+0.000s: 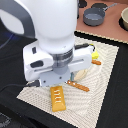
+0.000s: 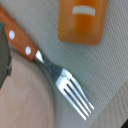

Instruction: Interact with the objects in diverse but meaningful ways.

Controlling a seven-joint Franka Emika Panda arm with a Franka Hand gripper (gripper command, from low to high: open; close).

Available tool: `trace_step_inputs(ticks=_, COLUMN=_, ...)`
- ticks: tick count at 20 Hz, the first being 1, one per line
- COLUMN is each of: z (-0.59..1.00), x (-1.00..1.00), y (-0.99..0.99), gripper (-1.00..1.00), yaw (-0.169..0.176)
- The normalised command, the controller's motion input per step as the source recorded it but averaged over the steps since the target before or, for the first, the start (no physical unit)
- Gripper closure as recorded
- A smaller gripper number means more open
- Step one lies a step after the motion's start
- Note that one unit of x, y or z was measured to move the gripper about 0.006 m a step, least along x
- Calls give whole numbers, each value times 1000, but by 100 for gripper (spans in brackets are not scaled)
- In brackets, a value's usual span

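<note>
The arm hangs low over the mat (image 1: 100,80), near the pastry (image 1: 58,97) and fork (image 2: 55,70), perhaps choosing; jaws open.

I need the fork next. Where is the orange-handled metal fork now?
The orange-handled metal fork lies on the woven placemat beside the orange-yellow ridged pastry, seen in the wrist view.

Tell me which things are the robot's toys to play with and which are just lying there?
For the job: ridged pastry.

Just lying about: fork, wooden plate, grey pot, placemat.
</note>
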Motion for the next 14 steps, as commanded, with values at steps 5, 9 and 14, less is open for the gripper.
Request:
trace_step_inputs(ticks=5, z=-164, x=455, y=-285, gripper=-100, yaw=-19)
trace_step_inputs(ticks=9, z=-164, x=376, y=-274, gripper=-100, yaw=-20)
trace_step_inputs(ticks=14, z=-166, x=338, y=-241, gripper=-100, yaw=-16)
